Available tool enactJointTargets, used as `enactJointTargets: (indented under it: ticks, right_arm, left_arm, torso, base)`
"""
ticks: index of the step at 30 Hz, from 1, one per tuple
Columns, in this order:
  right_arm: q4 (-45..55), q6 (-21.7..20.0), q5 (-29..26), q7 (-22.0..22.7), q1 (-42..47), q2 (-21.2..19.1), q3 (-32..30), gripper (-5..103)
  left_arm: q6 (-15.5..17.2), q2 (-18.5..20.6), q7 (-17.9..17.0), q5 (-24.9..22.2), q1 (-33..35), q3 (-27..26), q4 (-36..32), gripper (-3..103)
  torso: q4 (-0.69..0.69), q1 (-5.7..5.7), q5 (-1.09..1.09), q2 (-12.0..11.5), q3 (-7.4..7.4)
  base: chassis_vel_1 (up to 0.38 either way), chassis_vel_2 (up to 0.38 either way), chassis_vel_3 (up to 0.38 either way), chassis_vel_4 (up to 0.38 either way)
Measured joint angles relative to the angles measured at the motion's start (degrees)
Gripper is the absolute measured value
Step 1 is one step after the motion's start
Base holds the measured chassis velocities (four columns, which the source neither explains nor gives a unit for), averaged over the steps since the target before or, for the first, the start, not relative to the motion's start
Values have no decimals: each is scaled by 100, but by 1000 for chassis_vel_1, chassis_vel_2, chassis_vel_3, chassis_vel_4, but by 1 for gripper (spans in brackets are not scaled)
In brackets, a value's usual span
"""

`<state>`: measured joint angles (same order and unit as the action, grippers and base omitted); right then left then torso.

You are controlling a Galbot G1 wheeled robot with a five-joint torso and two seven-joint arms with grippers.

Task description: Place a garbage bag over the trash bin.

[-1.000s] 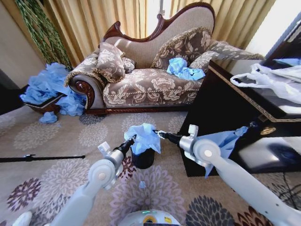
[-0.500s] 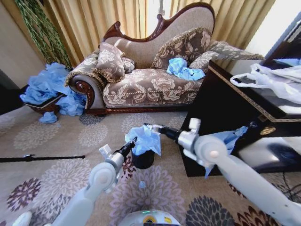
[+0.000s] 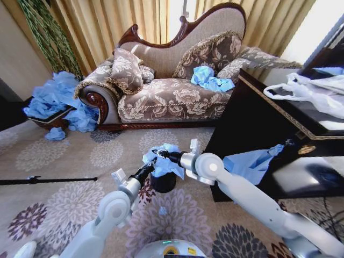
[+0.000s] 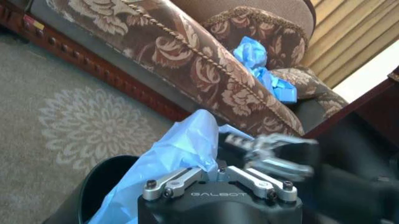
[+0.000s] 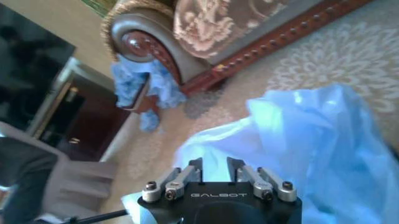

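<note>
The left tool (image 3: 149,166) sat at the bin's 9 o'clock edge, its fingers pressed together on a fold of the bag (image 3: 164,162); in the left wrist view that tool (image 4: 217,174) gripped the blue film right at its tip, with the bag (image 4: 177,156) draped down across the bin's dark rim (image 4: 93,182). The bin (image 3: 163,183) stood on the patterned carpet (image 3: 70,161) near the middle of the head view, its mouth mostly covered by the crumpled bag, which sat heaped on top and hung over the sides rather than spread flat. The right tool (image 3: 157,153) reached in from 3 o'clock and met the bag at its upper edge, at about 11 o'clock on the heap; in the right wrist view its fingers (image 5: 187,170) stood slightly apart with the bag (image 5: 311,135) just ahead of them, and whether they pinched film I could not tell. Right of the bin, a dark worktop (image 3: 279,129) carried white bags (image 3: 312,91), and a blue bag (image 3: 250,164) hung at its front. Farther off, the sofa (image 3: 172,91) held more blue bags (image 3: 210,78) on its seat, and at 10 o'clock a pile of blue bags (image 3: 54,99) lay by the sofa's arm.
</note>
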<state>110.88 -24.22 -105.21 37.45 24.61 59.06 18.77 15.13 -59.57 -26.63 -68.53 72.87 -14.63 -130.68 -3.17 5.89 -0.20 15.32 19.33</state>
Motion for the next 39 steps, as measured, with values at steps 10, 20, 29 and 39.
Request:
enactJointTargets:
  ticks: [10,20,29,39]
  right_arm:
    - [-253,-183,-21,-1,-303,-248,431,-2]
    - [-851,-304,-194,84,-1068,-106,1222,-2]
    - [-1669,-335,-171,159,-1490,476,1616,0]
    - [-2232,-330,441,-60,-1361,785,1896,0]
  left_arm:
    - [-23,-21,150,129,-9,-15,-61,0]
    - [-16,25,484,351,37,63,-246,0]
    - [-7,44,764,621,332,74,-498,0]
    - [-110,-60,812,694,247,-9,-338,0]
  torso:
    - [-1,0,0,0,0]
    - [1,0,-1,0,0]
    - [0,0,-1,0,0]
    - [0,0,0,0,-1]
  base:
    - [0,0,0,0]
    - [0,0,0,0]
    - [0,0,0,0]
    - [0,0,0,0]
